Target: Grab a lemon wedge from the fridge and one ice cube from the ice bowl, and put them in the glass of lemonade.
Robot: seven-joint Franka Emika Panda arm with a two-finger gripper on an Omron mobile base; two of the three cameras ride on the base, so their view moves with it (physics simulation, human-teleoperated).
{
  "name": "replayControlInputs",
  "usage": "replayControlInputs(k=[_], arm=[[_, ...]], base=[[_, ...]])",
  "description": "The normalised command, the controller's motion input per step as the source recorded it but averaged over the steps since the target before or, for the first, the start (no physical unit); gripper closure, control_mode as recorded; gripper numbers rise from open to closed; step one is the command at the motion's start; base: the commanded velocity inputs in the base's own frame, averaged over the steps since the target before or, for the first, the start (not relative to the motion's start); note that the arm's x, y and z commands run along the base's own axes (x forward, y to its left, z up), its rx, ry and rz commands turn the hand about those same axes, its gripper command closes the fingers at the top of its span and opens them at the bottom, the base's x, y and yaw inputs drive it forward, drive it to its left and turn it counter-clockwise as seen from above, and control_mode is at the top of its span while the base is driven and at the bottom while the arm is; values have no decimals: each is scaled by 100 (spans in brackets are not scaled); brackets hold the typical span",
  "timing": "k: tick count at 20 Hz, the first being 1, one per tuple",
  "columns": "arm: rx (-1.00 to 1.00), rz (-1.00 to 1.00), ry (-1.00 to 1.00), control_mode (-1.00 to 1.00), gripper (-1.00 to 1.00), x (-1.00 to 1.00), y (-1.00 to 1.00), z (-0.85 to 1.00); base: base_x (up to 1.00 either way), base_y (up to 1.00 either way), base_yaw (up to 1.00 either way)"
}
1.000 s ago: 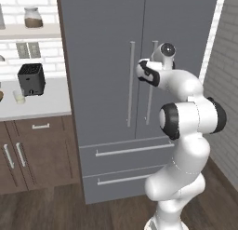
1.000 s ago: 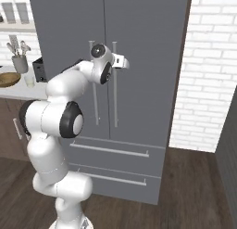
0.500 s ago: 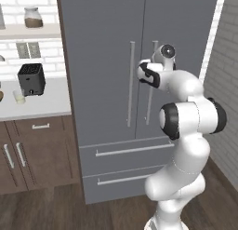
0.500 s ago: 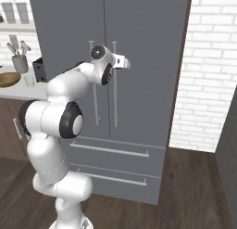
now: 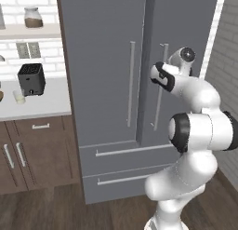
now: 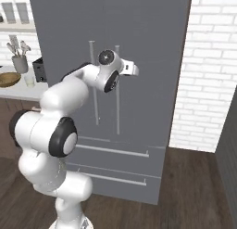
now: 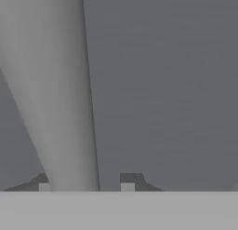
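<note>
The dark grey fridge fills the middle of both base views. Its right door stands slightly ajar, with a darker strip showing at the seam. My gripper is at the right door's silver handle. The bar runs between my fingertips, close to the left one, with a gap to the right one, so the jaws are open around it. The glass of lemonade and the brown ice bowl sit on the counter at the left. The lemon wedge is hidden.
A black toaster and a grey utensil cup share the white counter above brown cupboards. A white brick wall rises right of the fridge. Two drawers sit below the fridge doors.
The right door's handle edge has swung a little outward, and my hand has moved with it. The rest of the scene is unchanged.
</note>
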Motion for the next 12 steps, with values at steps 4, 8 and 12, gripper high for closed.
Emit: replayControlInputs(k=[4, 8, 12], arm=[[8, -1, -2, -100, 100, -100, -100, 0], [9, -1, -4, -100, 100, -100, -98, 0], [8, -4, -2, -100, 100, -100, -98, 0]], base=[[0, 0, 0], [0, 0, 0], [0, 0, 0]])
